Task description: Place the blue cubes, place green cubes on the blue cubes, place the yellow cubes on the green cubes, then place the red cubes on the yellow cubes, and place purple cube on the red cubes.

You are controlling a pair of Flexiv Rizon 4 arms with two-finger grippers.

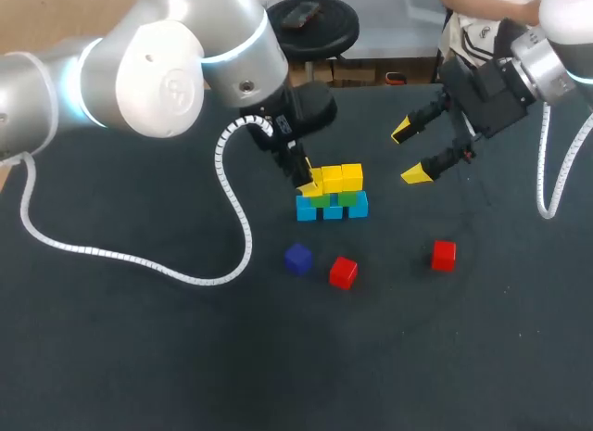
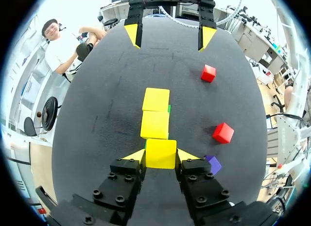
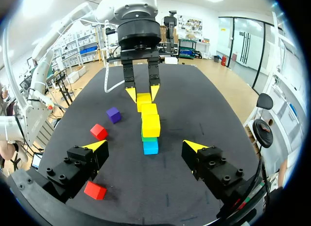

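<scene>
Left claw [image 2: 160, 158] pinches yellow cube [image 2: 161, 149], both sides shown in both wrist views.

Nothing legible shows on the table [image 1: 139, 357] or the arms. A small white sticker [image 1: 283, 127] sits on the black body of the left gripper [image 1: 306, 183], its print too small to read. A faint round emblem [image 1: 176, 84] marks the left arm's white joint cap, also illegible.

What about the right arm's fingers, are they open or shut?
Open. The right arm's fingers stand wide apart, off to one side of the cube stack, touching nothing.
</scene>
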